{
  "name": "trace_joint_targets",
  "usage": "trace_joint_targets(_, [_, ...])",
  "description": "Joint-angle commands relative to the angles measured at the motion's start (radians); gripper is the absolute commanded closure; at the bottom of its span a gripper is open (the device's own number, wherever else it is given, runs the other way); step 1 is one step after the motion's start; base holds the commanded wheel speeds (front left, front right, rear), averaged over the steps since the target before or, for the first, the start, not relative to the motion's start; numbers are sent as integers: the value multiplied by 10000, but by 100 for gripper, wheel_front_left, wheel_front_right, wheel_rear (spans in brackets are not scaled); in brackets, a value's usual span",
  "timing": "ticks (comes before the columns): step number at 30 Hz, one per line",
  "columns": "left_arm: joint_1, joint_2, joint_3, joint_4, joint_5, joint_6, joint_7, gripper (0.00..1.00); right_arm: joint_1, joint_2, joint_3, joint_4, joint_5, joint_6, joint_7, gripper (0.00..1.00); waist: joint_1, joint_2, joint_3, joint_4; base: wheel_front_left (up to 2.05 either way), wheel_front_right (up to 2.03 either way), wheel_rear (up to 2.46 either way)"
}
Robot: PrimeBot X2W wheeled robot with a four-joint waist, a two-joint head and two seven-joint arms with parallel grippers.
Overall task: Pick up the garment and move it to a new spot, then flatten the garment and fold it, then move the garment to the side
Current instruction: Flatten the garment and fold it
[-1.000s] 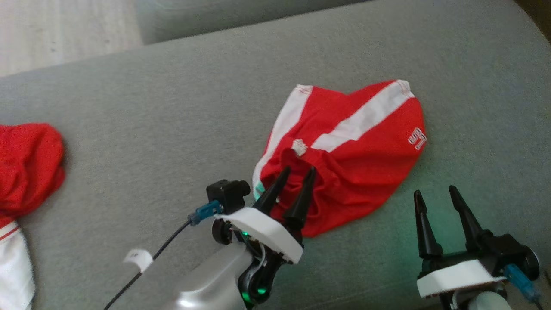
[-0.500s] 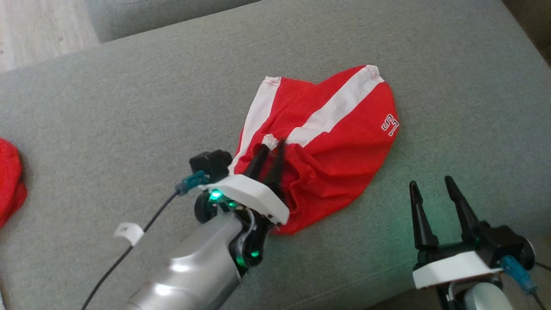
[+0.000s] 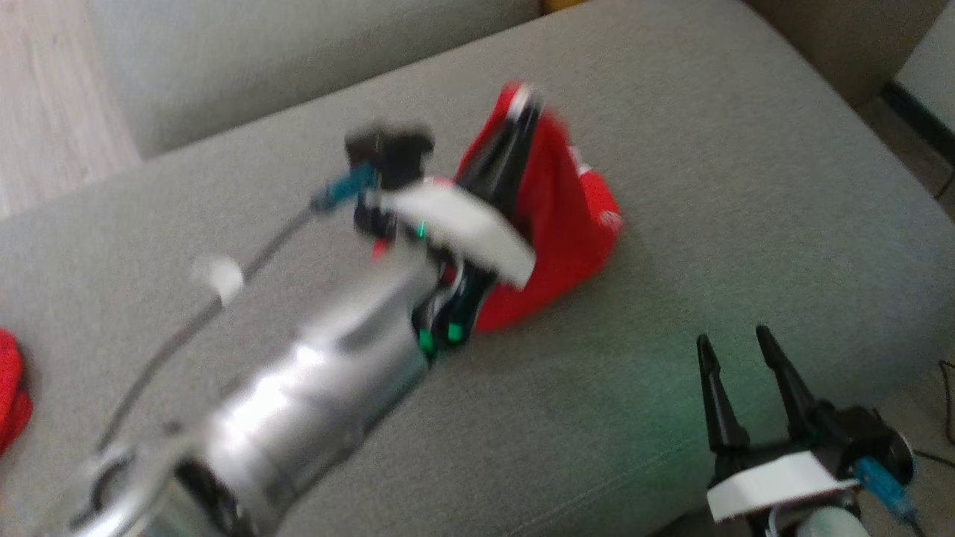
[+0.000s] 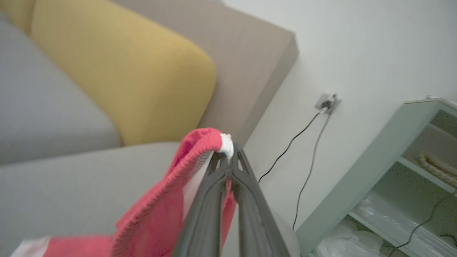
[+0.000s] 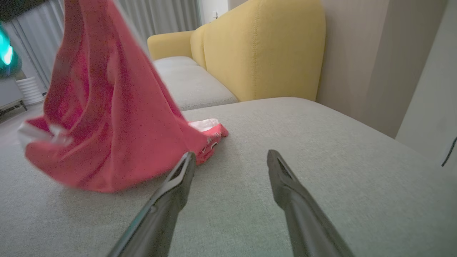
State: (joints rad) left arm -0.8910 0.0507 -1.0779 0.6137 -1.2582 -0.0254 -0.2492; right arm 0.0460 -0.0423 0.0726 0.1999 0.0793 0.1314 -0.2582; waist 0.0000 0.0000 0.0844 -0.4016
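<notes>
The garment (image 3: 567,216) is red with white stripes. It hangs in a tall bunch from my left gripper (image 3: 522,112), which is shut on its edge. In the left wrist view the two fingers (image 4: 246,200) press together on the red and white hem of the garment (image 4: 210,141). In the right wrist view the garment (image 5: 117,117) is lifted, and its lower end rests on the grey cushion (image 5: 267,128). My right gripper (image 3: 735,347) stands open and apart from it near the cushion's front edge, its fingers (image 5: 171,192) with nothing between them.
Another red cloth (image 3: 11,395) lies at the far left of the grey cushion (image 3: 746,186). A yellow backrest (image 5: 264,46) rises behind the cushion. A wall socket with cables (image 4: 326,103) and a pale shelf unit (image 4: 392,171) stand past the sofa's end.
My left gripper has shut on the garment's edge and lifted it up and away, so the garment now hangs bunched instead of lying spread. The head camera has shifted. My right gripper stays open.
</notes>
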Motion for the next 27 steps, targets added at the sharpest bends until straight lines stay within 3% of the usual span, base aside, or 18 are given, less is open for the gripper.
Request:
trace_joint_targets(1, [-1265, -5, 151, -386, 45, -147, -109, 100, 61, -79, 230, -259, -31, -7, -36, 0, 0, 0, -545, -412, 0, 0, 0])
trace_joint_targets(6, [-2918, -5, 107, -722, -97, -519, 161, 100, 431, -79, 1, -393, -142, -7, -36, 0, 0, 0, -1025, -270, 0, 0, 0])
trace_joint_targets(11, [-2868, 399, -232, -1304, -119, -686, 760, 100, 744, -79, -414, -690, -115, -7, -36, 0, 0, 0, -1059, 716, 0, 0, 0])
trace_joint_targets(20, [27, 3011, -1273, -2974, -406, -35, 1501, 100, 379, -79, -523, -1015, 172, -7, -36, 0, 0, 0, -43, 2667, 0, 0, 0])
trace_joint_targets(27, [1287, 4149, -1452, -4035, -438, 366, 1284, 100, -363, -657, -542, -253, 761, -7, -36, 0, 0, 0, 641, 3727, 0, 0, 0])
